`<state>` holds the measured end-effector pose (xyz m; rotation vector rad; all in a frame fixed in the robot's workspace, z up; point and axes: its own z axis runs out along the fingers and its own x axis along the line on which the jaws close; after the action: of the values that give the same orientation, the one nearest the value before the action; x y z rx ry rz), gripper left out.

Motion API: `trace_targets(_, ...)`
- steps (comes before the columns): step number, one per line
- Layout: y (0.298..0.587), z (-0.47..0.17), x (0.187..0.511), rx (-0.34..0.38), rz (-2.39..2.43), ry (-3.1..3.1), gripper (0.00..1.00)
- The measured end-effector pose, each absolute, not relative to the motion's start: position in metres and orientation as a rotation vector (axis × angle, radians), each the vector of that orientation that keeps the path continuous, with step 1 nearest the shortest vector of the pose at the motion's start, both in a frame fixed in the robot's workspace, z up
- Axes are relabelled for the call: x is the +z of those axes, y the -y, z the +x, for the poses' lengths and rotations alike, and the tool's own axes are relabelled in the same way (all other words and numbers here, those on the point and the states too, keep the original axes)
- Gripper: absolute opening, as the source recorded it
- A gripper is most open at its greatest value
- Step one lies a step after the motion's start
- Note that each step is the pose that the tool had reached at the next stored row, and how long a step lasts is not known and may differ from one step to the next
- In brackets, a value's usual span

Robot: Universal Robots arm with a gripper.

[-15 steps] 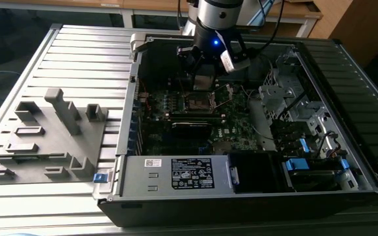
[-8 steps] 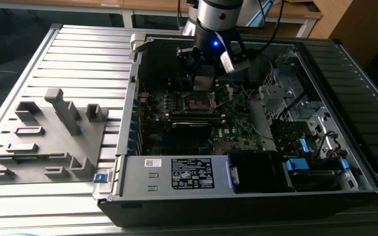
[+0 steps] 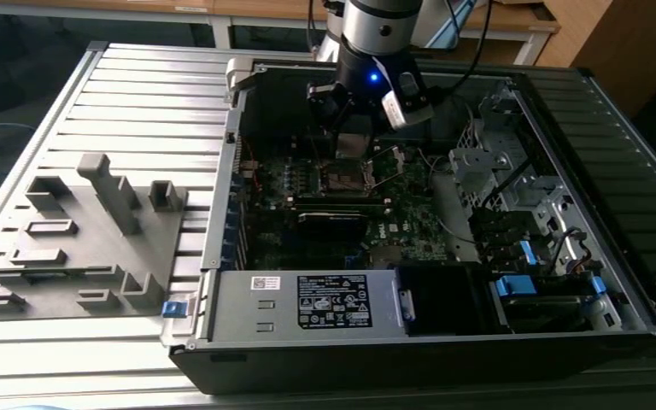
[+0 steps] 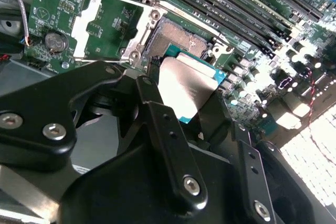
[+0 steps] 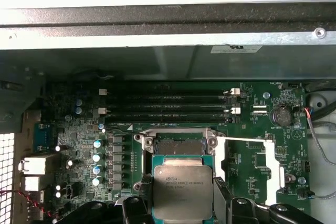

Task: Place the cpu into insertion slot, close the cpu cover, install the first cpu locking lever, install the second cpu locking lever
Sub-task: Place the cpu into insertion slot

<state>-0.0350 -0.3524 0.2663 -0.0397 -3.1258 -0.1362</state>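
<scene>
My gripper (image 3: 352,143) hangs inside the open computer case, just above the insertion slot (image 3: 345,175). It is shut on the cpu (image 5: 182,191), a flat square chip with a dull silver top, held by two opposite edges between the black fingers (image 5: 227,203). In both wrist views the cpu (image 4: 185,85) hovers over the near part of the bare insertion slot (image 5: 178,145) (image 4: 178,38), apart from it. The cpu cover (image 5: 270,161) (image 4: 86,22), a thin silvery frame with an open window, is swung open and stands tilted up off the board beside the slot.
Several long memory slots (image 5: 168,106) run beyond the insertion slot, and a coin battery (image 5: 281,115) sits near the cover. A white-labelled power supply box (image 3: 334,301) and drive bays with blue tabs (image 3: 516,286) fill the case's near side. A grey fixture plate (image 3: 78,239) lies at the exterior view's left.
</scene>
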Motion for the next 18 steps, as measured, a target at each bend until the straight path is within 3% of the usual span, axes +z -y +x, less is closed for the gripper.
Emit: trace_targets(18, 0.3524, -0.0350, 0.2629, -0.137, -0.040, 3.126, 0.54)
